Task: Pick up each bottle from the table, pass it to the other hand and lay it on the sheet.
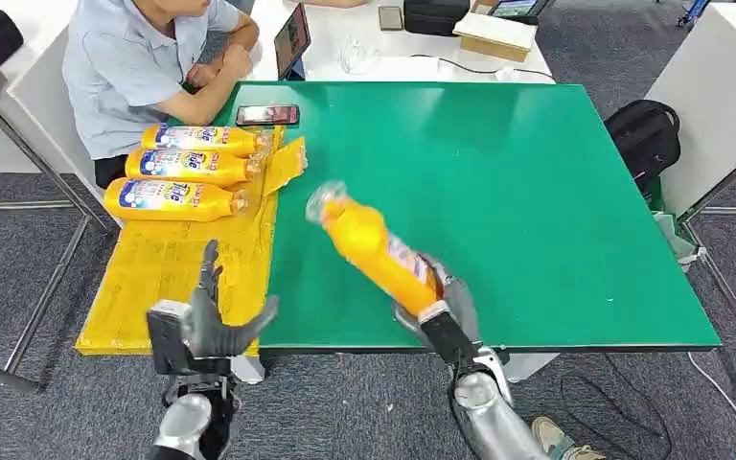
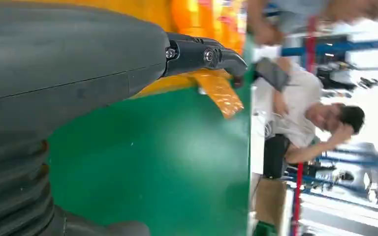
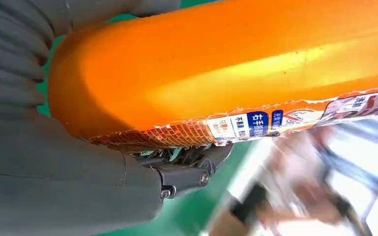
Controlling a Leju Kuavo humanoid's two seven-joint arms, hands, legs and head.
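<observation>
1. The orange bottle point(image 1: 376, 247) is held in the right hand point(image 1: 441, 305), lifted off the green table point(image 1: 537, 211), its clear cap end tilted up and away from the hand toward the robot's left.
2. In the right wrist view the bottle point(image 3: 226, 64) lies across the palm, with the dark fingers point(image 3: 187, 169) wrapped under its labelled side and the grey thumb on the opposite side.
3. The right hand grips the bottle by its base end; the body of the bottle extends forward and leftward beyond the fingers.
4. The left hand point(image 1: 213, 321) is raised at the near table edge, left of the right hand, with fingers spread apart and nothing in it.
5. In the left wrist view a dark finger point(image 2: 204, 55) of the left hand extends over the table with no object against it.
6. The yellow sheet point(image 1: 172, 278) lies on the table directly beyond the left hand, well to the left of the held bottle.
7. Three more bottles point(image 1: 187, 168) lie side by side on the far end of the sheet, beyond the left hand, caps pointing toward the right-hand side.
8. A phone point(image 1: 267, 115) lies on the table just beyond those bottles.
9. A person point(image 1: 144, 67) in a light shirt sits at the far left corner of the table, beyond the sheet.
</observation>
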